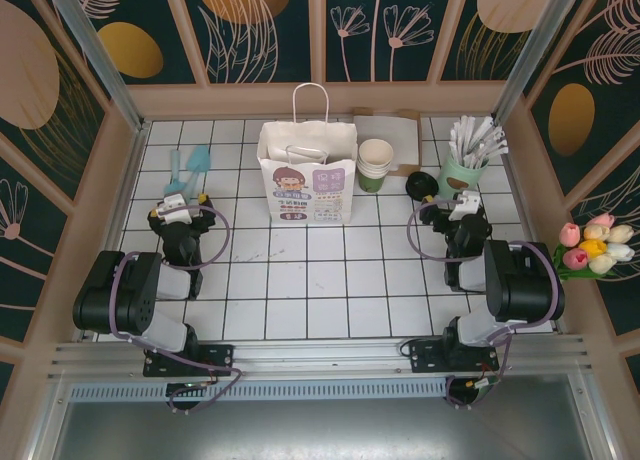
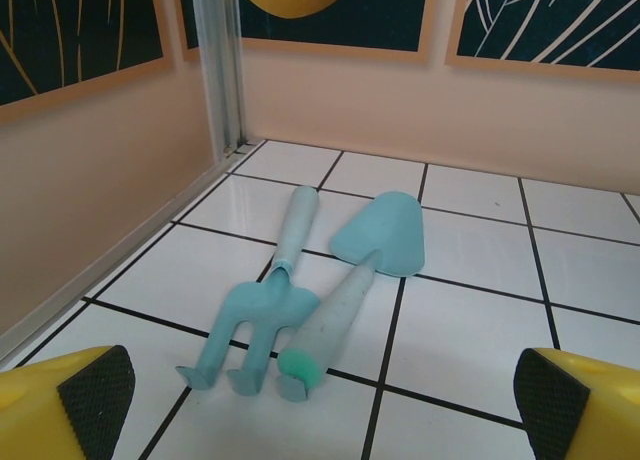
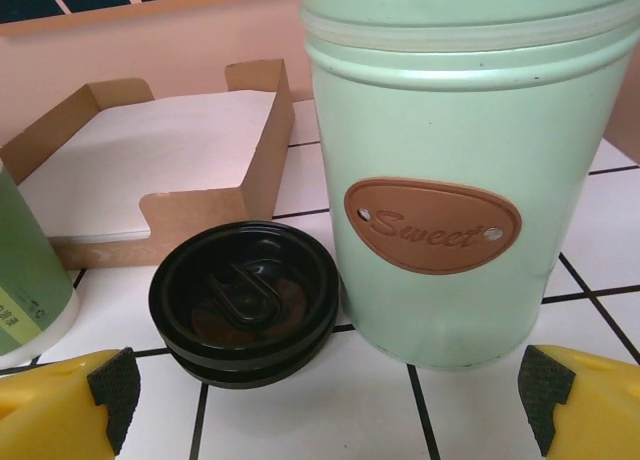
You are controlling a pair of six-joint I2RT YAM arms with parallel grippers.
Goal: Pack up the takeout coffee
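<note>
The lidded takeout coffee is out of view. A white paper bag (image 1: 307, 175) with a printed front stands upright at the back centre. To its right is a stack of lidless green cups (image 1: 375, 165), whose green side edges into the right wrist view (image 3: 25, 280). Loose black lids (image 1: 420, 185) (image 3: 245, 300) lie stacked just ahead of my right gripper (image 1: 458, 197) (image 3: 325, 405), which is open and holds nothing. My left gripper (image 1: 185, 196) (image 2: 320, 410) is open too, low over the tiles at the left, well apart from the bag.
A teal toy fork (image 2: 265, 300) and trowel (image 2: 375, 250) lie ahead of the left gripper. A mint "Sweet" canister (image 3: 460, 170) (image 1: 462, 170) of sachets stands beside the lids. A cardboard napkin tray (image 3: 150, 150) sits behind. Tulips (image 1: 595, 245) lie outside the right wall.
</note>
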